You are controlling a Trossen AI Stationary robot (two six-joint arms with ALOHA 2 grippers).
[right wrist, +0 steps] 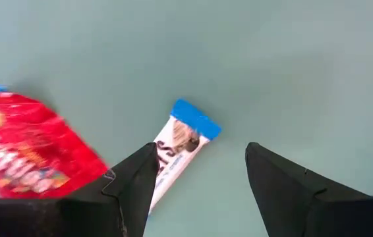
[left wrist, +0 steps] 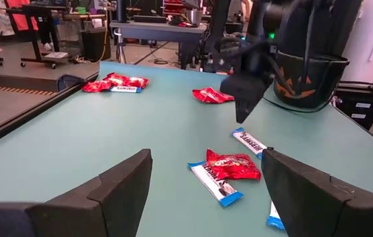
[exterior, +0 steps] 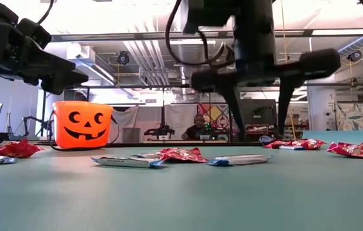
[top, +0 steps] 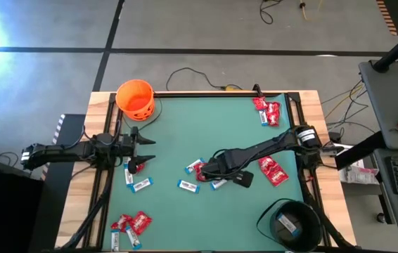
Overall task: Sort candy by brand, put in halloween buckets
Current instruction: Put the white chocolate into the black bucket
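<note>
Green table (top: 185, 133): right gripper (right wrist: 200, 174) open above blue-and-white bar (right wrist: 180, 148).

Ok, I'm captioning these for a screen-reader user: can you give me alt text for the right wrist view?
The right gripper points straight down at the green table, fingers apart, one finger partly covering a blue-and-white candy bar. A red candy packet lies beside the bar.

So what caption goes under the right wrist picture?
Right hand open above the teal table, one finger partly covering a blue-and-white bar, red packet beside.
</note>
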